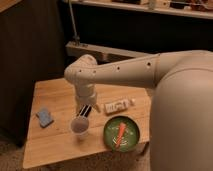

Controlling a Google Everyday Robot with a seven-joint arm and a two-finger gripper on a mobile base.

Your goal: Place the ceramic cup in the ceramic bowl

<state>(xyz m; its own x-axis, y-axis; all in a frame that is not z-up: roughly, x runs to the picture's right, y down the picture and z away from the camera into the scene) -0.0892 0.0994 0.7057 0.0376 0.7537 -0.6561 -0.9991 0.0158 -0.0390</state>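
The ceramic cup, a small pale tumbler, stands upright at the front middle of the wooden table. My gripper hangs still above the table, its dark fingers open. The ceramic bowl, a shallow dark green dish, lies just right of the cup with an orange stick-like item inside it. A small gap separates cup and bowl.
A blue sponge-like block lies at the table's left. A white packet lies behind the bowl. The table has its front edge just below the cup. My large white arm fills the right side; a dark cabinet stands to the left.
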